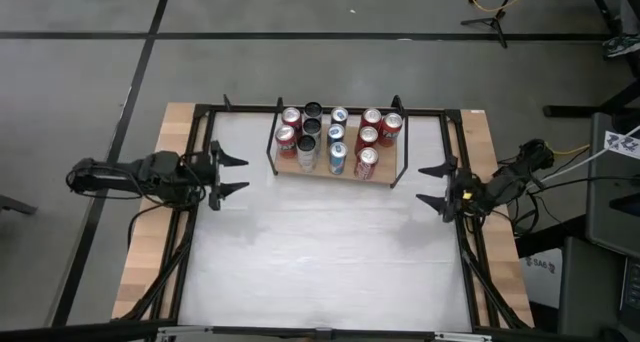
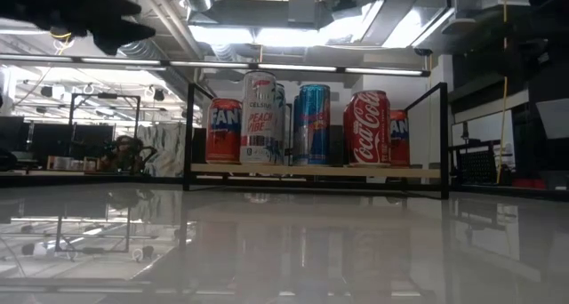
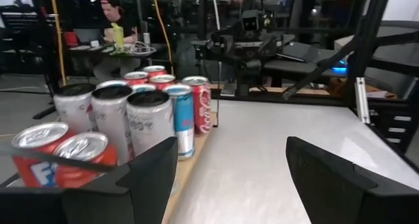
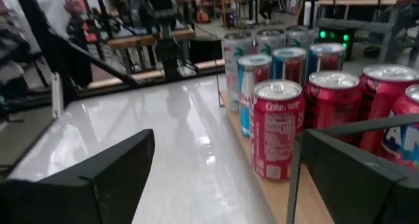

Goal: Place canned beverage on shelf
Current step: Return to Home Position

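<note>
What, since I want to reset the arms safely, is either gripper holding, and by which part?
Nothing is held. The left gripper and right gripper are both open and empty; the cans stand on the shelf.

Grey floor (image 1: 80, 82), dark tape lines (image 1: 150, 34); bright ceiling lights (image 2: 284, 36); cluttered desk (image 3: 141, 52) behind, perhaps workbench.

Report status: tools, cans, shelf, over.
Left tool open, empty, left of shelf. Right tool open, empty, right of shelf. Cans standing on shelf. Nothing in the way.

White can (image 2: 260, 117): CELSIUS, PEACH VIBE. Red can (image 2: 368, 128): Coca-Cola. Orange can (image 2: 223, 131): FAN.
</note>
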You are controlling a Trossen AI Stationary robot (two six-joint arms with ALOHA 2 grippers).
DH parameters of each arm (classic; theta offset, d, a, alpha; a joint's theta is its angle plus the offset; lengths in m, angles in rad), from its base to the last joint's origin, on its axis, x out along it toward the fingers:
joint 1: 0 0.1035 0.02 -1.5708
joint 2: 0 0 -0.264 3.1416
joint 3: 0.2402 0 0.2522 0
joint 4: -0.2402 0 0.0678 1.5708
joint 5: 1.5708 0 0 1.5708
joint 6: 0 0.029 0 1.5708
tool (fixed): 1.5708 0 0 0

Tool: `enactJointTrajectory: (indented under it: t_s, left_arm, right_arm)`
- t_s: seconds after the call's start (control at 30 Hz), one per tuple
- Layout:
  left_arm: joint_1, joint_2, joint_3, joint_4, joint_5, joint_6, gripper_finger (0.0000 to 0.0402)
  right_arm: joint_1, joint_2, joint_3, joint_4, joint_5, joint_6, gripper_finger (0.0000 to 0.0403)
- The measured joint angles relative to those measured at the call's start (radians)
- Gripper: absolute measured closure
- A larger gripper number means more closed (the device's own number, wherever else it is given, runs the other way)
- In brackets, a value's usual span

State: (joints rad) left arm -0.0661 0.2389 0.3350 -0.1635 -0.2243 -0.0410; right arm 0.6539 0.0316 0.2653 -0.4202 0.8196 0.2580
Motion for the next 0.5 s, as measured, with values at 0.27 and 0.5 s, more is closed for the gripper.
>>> enactJointTrajectory:
  t_s: [0.27,0.5]
  left_arm:
    - [0.061,-0.12,-0.103,0.08,0.053,0.056,0.0125]
    - [0.121,-0.189,-0.217,0.179,0.094,0.076,0.0125]
  right_arm:
    - [0.0,-0.029,0.003,0.014,0.001,-0.026,0.0029]
    - [0.0,-0.028,-0.06,0.119,-0.004,-0.034,0.0029]
